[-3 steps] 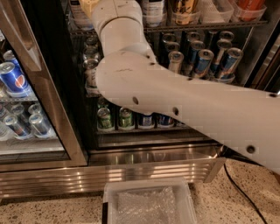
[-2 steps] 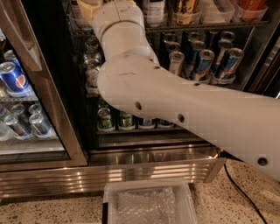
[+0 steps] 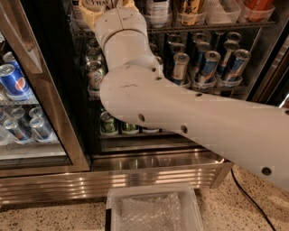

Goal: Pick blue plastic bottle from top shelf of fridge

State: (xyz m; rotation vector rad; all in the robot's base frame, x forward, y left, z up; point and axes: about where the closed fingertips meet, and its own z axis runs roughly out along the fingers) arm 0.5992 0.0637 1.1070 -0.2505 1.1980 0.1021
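The blue plastic bottle (image 3: 100,4) shows only as a white label with "TEAS" lettering at the very top edge, on the left end of the top shelf (image 3: 216,26) of the fridge (image 3: 144,173). My gripper (image 3: 108,10) is up at that bottle, its yellowish parts on both sides of the label. My white arm (image 3: 135,90) rises from the lower right and hides much of the shelf's left part. The top of the bottle is out of view.
Other bottles in clear lane trays (image 3: 189,18) stand along the top shelf to the right. Drink cans (image 3: 207,63) fill the racks below. A second cooler with Pepsi cans (image 3: 11,81) stands left, its door frame (image 3: 54,103) close by. A white bin (image 3: 153,210) and a black cable (image 3: 248,198) lie on the floor.
The arm has shifted only slightly. The gripper stays at the labelled bottle on the top shelf.
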